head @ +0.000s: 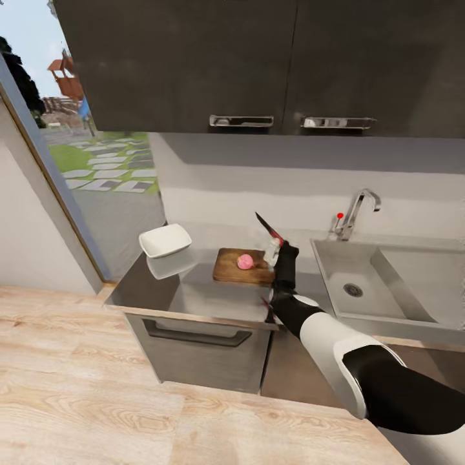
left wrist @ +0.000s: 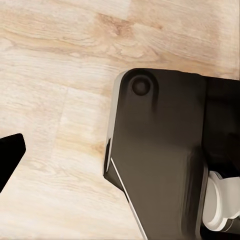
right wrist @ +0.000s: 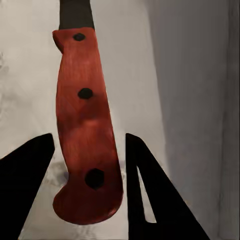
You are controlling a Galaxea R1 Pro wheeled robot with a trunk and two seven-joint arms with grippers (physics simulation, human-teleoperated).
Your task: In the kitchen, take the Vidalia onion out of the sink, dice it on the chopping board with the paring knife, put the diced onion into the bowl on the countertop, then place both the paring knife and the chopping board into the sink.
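The right arm is reaching out over the countertop point(head: 194, 294), and its right gripper point(head: 276, 248) is clamped on the reddish handle of the paring knife point(head: 267, 229) — the thin dark blade is pointing up and away toward the back wall, tilted a little to the left. In the right wrist view the paring knife handle point(right wrist: 87, 135) is sitting between the two dark fingers point(right wrist: 150, 190), three dark rivets showing along it, the fingers drawn in against its sides.

The Vidalia onion point(head: 245, 261) is lying whole on the chopping board point(head: 232, 268), a small pink lump toward the board's right half, just beside the gripper and below the raised blade. The blade is not touching it. The board is resting on the glossy grey worktop between the bowl point(head: 165, 240) on its left and the sink point(head: 361, 271) on its right. The white bowl is standing near the counter's left end, by the window. The sink's tap point(head: 357, 213) with its red knob is standing at the back of the basin.

The left gripper — I cannot tell how it is standing; the left wrist view is showing one dark fingertip point(left wrist: 10, 157) over pale wood floor point(left wrist: 60, 75) beside a dark robot body part point(left wrist: 160, 160).
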